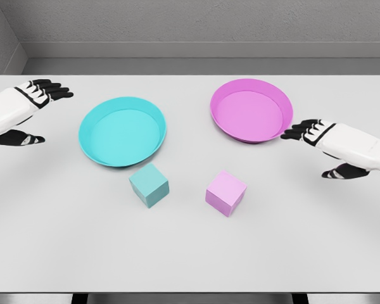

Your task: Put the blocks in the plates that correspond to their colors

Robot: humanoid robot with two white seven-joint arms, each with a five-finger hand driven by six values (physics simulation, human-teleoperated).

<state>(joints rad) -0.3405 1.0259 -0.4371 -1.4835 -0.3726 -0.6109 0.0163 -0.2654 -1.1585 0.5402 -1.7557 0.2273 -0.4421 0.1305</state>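
Observation:
A teal block and a pink block sit side by side on the white table, near the middle. Behind them lie two plates: a teal plate on the left and a pink plate on the right, both holding nothing. My left hand hovers at the far left, level with the teal plate, fingers spread and holding nothing. My right hand hovers at the right, its fingertips close to the pink plate's near right rim, also spread and holding nothing.
The white table stretches wide, with its front edge near the bottom of the view. A grey wall and floor strip run behind its far edge.

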